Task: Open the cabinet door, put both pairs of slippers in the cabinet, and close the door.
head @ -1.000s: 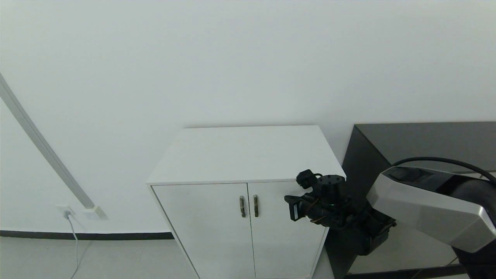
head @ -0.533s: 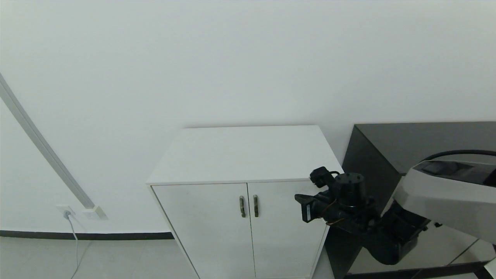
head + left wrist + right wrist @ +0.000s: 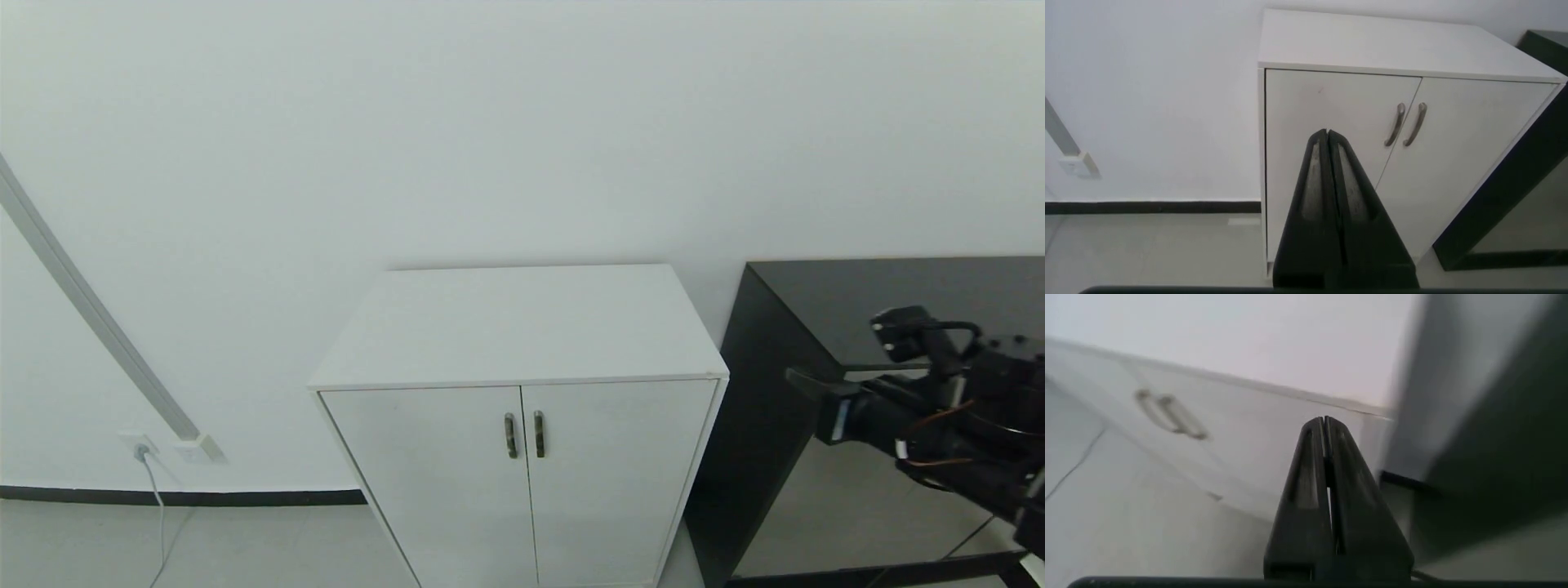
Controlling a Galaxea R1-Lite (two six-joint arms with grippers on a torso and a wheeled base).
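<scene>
Head view, cabinet (image 3: 514,327) left of right gripper (image 3: 804,382)

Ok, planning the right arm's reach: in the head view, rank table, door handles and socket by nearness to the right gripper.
1. Table, behind the right gripper.
2. Handles, cabinet front, centre.
3. Socket, low, far left.

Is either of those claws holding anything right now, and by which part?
Nothing is held. The left gripper and the right gripper are both shut on empty air, clear of the cabinet handles.
</scene>
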